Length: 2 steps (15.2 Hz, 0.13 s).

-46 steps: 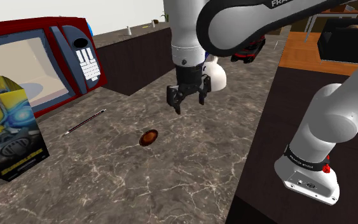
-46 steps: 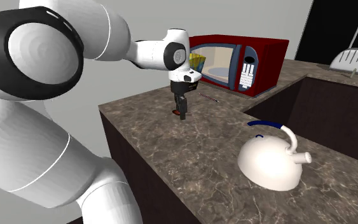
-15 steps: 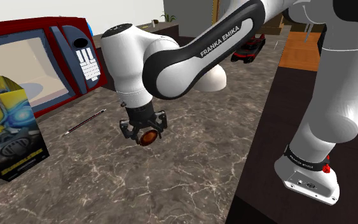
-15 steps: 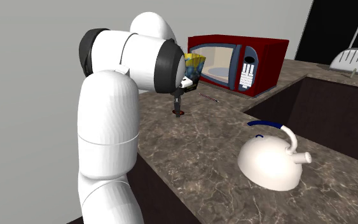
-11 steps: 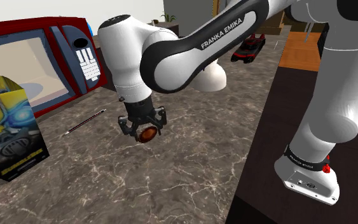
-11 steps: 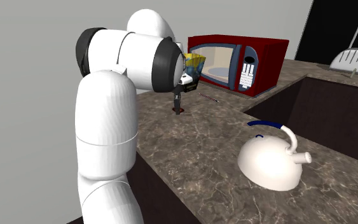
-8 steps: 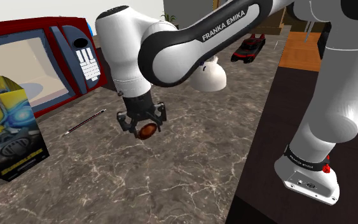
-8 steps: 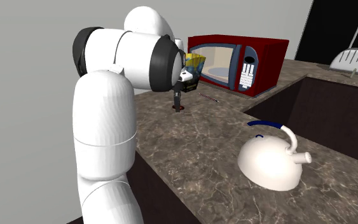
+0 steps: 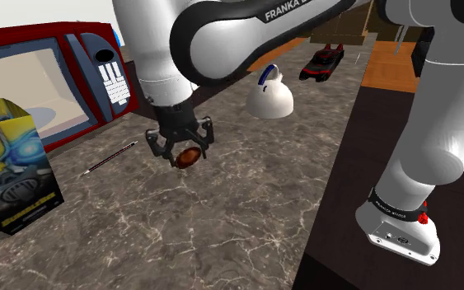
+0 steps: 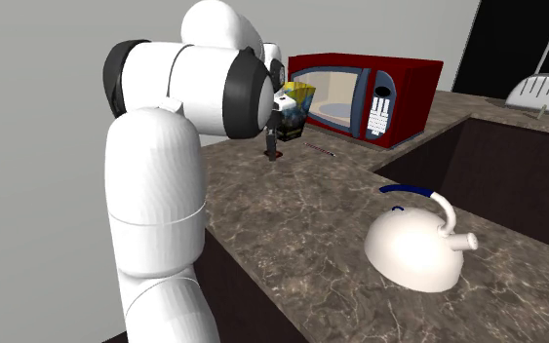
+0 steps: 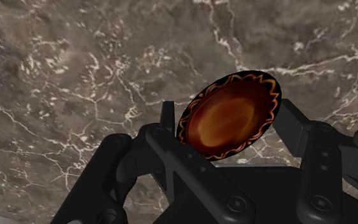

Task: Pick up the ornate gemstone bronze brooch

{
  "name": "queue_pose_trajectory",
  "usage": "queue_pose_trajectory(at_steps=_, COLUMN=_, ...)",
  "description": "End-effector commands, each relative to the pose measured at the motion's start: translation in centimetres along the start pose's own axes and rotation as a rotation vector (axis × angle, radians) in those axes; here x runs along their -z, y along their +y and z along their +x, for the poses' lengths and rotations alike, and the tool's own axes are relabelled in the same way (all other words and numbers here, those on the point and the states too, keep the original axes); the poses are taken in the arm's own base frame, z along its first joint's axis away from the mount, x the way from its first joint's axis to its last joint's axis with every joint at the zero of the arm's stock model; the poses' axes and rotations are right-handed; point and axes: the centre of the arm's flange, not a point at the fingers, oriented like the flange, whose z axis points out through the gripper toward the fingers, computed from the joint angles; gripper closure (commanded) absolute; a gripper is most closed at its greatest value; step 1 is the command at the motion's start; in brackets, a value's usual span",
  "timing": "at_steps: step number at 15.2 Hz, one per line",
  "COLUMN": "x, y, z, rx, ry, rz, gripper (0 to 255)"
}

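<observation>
One brooch point(image 11: 229, 114), a glossy amber-brown oval with a wavy orange rim, is clamped in the one claw point(image 9: 180, 152) over the marbled surface point(image 9: 222, 218).

In front of the microwave point(image 9: 98, 74), bare countertop point(image 9: 222, 231) is left beneath the gripper point(image 9: 182, 153) clasping the brooch point(image 9: 189, 156). Passage is hemmed by a thin stick point(image 9: 109, 158) near the microwave's door, a printed box point(image 9: 11, 165) beside it, and a white kettle point(image 9: 269, 97) well apart.

We see a dark marbled table point(image 9: 222, 222) carrying a red microwave point(image 9: 49, 74), a yellow printed box point(image 9: 11, 169), a thin dark stick point(image 9: 109, 159) near them, and a white kettle point(image 9: 269, 99) farther off.
</observation>
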Motion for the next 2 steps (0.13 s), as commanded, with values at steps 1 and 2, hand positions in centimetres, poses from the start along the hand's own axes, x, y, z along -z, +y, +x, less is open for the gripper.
queue_pose_trajectory(at_steps=1, x=0.67, y=0.00, z=0.12, rx=0.000, ry=0.000, rz=0.000, gripper=255)
queue_pose_trajectory(at_steps=2, x=0.67, y=-0.01, z=0.12, rx=0.000, ry=0.000, rz=0.000, gripper=255)
